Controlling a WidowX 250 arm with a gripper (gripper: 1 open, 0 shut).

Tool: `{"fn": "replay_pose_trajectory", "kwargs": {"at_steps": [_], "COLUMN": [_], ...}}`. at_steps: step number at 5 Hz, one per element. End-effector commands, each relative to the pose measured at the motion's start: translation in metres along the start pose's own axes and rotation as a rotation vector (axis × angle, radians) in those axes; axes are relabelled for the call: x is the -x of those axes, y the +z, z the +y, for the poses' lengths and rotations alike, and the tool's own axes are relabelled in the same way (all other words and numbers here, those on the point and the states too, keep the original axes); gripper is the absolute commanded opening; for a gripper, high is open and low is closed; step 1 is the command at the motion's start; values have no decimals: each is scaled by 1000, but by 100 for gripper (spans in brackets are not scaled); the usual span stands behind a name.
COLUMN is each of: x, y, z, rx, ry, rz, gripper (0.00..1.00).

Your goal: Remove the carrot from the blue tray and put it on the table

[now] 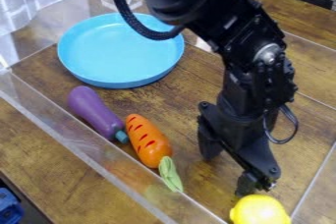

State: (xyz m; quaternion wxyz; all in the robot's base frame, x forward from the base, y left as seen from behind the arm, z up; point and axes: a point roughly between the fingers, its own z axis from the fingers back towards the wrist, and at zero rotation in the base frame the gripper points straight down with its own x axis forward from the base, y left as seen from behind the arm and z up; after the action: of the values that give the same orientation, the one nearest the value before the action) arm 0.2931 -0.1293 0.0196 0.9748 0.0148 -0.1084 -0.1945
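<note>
The orange carrot [147, 140] with its green leafy top lies on the dark wood table [53, 120], near the clear front wall and apart from the light-blue tray [121, 51], which holds nothing. My black gripper [230, 164] points down just right of the carrot, its fingers [210, 141] spread open with nothing between them. There is a small gap between the fingers and the carrot.
A purple eggplant [94, 111] lies just left of the carrot. A yellow lemon [260, 211] sits at the bottom edge, below the gripper. A clear acrylic wall [92, 149] runs along the table's front.
</note>
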Motion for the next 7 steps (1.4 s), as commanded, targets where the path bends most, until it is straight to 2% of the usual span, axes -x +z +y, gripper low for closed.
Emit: {"fn": "replay_pose_trajectory", "kwargs": {"at_steps": [1,7], "x": [2,5], "y": [-3,-6], "z": [1,10], "rx": [-8,-33], "ry": [-11,-22], "rz": [7,22], "gripper": [100,100]}}
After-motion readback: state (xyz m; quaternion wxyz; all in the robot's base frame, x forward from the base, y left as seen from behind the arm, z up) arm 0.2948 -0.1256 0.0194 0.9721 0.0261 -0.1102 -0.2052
